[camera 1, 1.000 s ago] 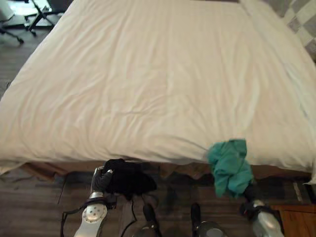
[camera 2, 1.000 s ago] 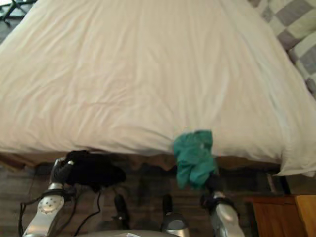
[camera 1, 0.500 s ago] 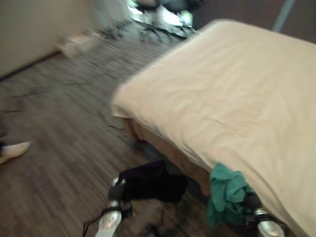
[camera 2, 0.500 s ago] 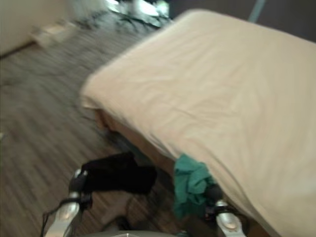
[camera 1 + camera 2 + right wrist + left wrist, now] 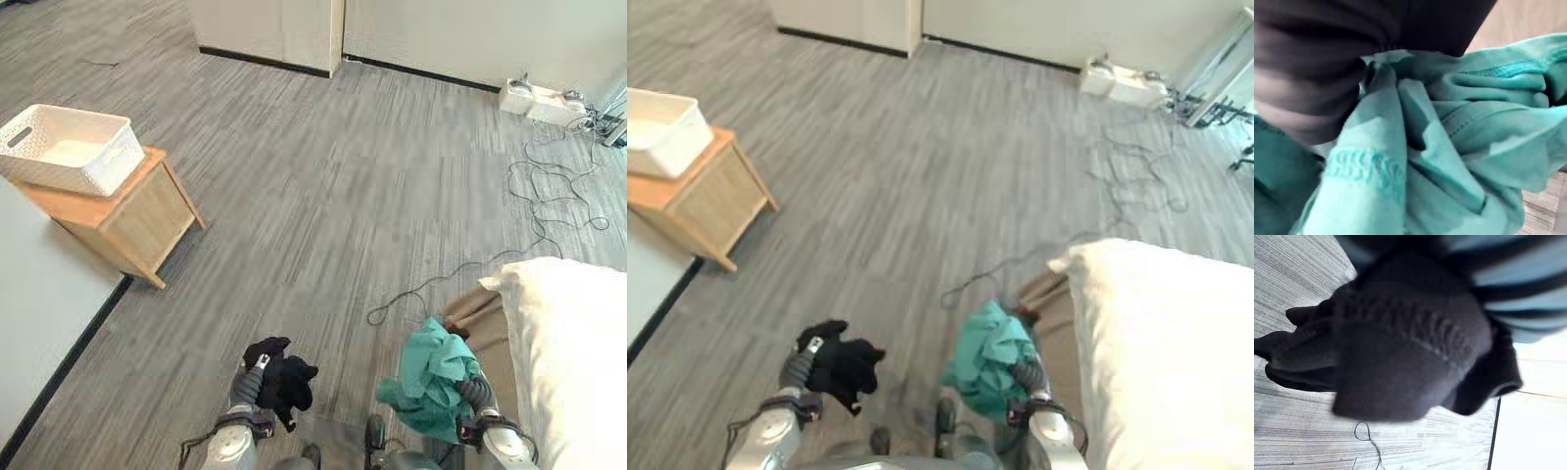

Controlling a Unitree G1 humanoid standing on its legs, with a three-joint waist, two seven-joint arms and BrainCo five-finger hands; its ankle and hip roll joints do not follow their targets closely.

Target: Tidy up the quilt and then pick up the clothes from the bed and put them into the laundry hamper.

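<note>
Left eye view: two garments, one per hand. The left hand (image 5: 257,377), low over the grey floor (image 5: 323,196), is clenched round a black garment (image 5: 284,377). The right hand (image 5: 470,390) grips a bunched teal garment (image 5: 431,377) just beside the white quilt's (image 5: 578,362) corner. One white hamper (image 5: 69,149) sits on one wooden nightstand (image 5: 122,220), well apart.

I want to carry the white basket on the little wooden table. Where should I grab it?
Grip the white basket by the oval handle slot in its end wall, probably with another opposite. Come from the ends, since it sits upright on the wooden table by the wall.
</note>
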